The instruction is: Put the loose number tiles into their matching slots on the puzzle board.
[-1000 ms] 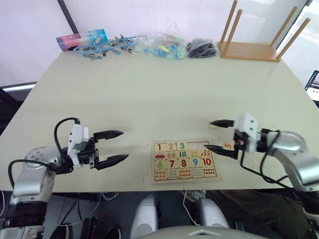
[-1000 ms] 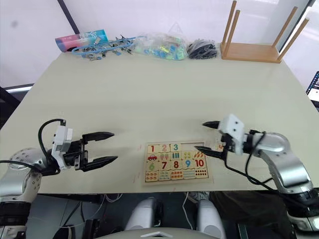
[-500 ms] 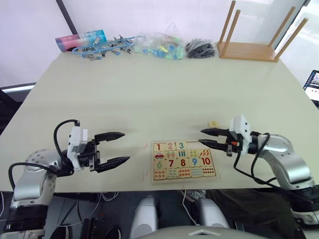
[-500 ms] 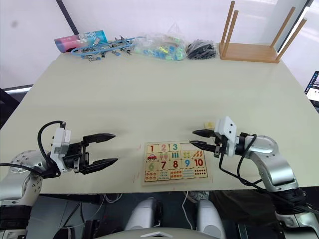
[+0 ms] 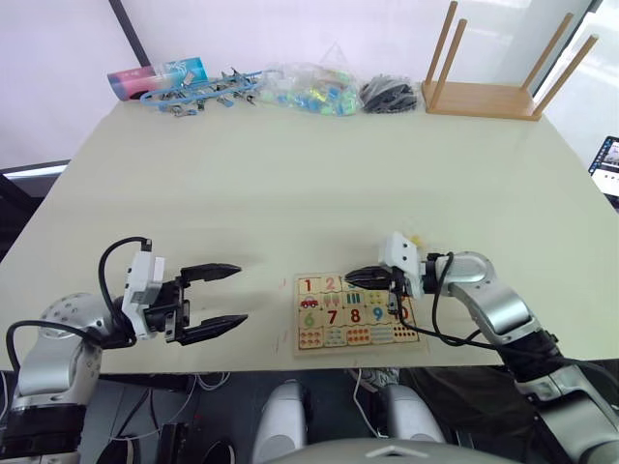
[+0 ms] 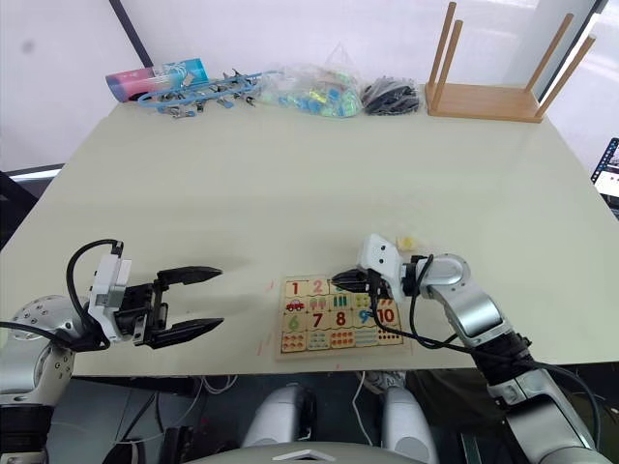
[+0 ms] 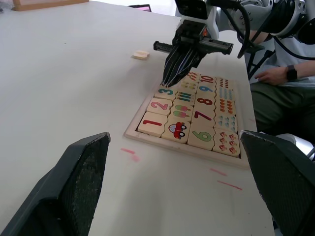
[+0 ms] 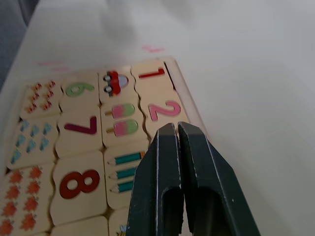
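The left gripper (image 5: 227,295) hovers wide open, well apart from the puzzle board (image 5: 357,310). The right gripper (image 5: 356,278) (fingers pinched together, holding nothing I can see) is over the top row by the 3. One loose tile (image 7: 141,55) lies on the pale table (image 5: 290,184) just past it, nearer the right arm.

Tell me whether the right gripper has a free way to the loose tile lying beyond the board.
Probably yes: the loose tile lies on bare table beside the right gripper, nothing between; its shut fingers must open first.
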